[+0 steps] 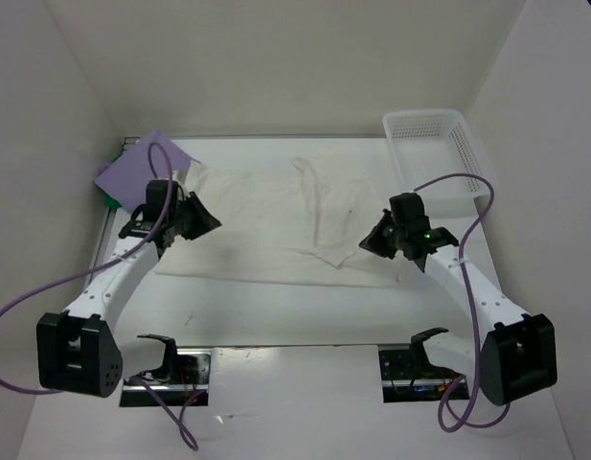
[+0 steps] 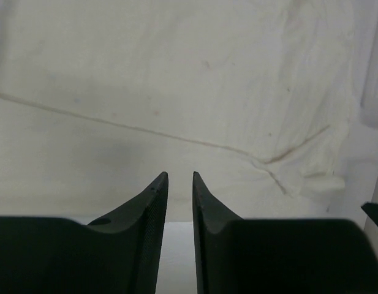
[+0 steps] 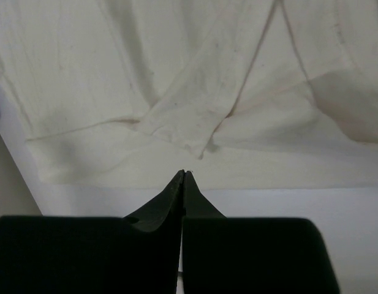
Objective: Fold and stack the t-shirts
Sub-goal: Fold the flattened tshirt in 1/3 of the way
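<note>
Little weight and no stiffness to expect from the white t-shirt (image 1: 266, 225), spread limp across the middle of the table (image 1: 276, 311) with one flap (image 1: 333, 251) doubled over toward the right. Best pinched at a hem corner or doubled edge, low against the table, not mid-panel. Hovering with left jaws slightly parted and empty, right jaws pressed together on nothing.

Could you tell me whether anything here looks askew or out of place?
The white t-shirt lies unevenly: a flap near its middle is folded over crookedly, its corner pointing toward the right tool. The purple t-shirt sits skewed in the far-left corner.
</note>
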Available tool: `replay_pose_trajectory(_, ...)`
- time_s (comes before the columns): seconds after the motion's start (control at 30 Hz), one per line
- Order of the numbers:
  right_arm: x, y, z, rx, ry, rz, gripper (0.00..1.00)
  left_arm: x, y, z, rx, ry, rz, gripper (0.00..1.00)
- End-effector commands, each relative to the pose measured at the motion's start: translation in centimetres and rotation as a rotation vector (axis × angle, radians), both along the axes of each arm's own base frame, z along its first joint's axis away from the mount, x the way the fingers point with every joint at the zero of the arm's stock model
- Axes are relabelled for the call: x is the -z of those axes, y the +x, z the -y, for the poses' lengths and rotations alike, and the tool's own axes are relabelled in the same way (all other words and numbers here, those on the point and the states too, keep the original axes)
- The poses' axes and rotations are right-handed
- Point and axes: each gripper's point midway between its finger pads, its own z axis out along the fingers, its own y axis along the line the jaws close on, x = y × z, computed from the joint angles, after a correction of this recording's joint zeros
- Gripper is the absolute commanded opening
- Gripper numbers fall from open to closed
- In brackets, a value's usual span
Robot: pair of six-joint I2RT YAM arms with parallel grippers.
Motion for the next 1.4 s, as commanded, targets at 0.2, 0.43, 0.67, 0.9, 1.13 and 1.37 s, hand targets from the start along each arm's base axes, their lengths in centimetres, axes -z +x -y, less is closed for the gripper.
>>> replay_pose_trajectory(0.2, 1.3, 0.2, -5.5, -0.087, 0.034, 0.038, 0.18, 3.0, -0.9, 10.5, 0.244, -0.084, -0.042, 0.27)
replay_pose_trajectory(0.43, 3.9, 0.4, -8.1, -0.155, 0.015, -0.028, 0.33, 4.6, -1.9, 18.0, 0.428, -0.137, -0.090, 0.33)
replay_pose_trajectory(0.67, 6.9, 0.1, -8.4, -0.124, -0.022, -0.096, 0.45, 7.9, -3.5, 20.8, 0.496, -0.113, -0.144, 0.33)
replay_pose_trajectory(0.9, 7.9, 1.3, -8.4, -0.112, -0.068, -0.116, 0.50, 10.2, -4.3, 19.9, 0.493, -0.069, -0.186, 0.33)
replay_pose_trajectory(1.13, 8.1, 1.7, -8.3, -0.085, -0.070, -0.110, 0.35, 10.2, -4.7, 19.4, 0.499, -0.053, -0.175, 0.33)
replay_pose_trajectory(1.37, 6.4, 3.0, -8.8, -0.093, -0.069, -0.068, 0.12, 11.3, -5.6, 18.6, 0.496, -0.029, -0.202, 0.35)
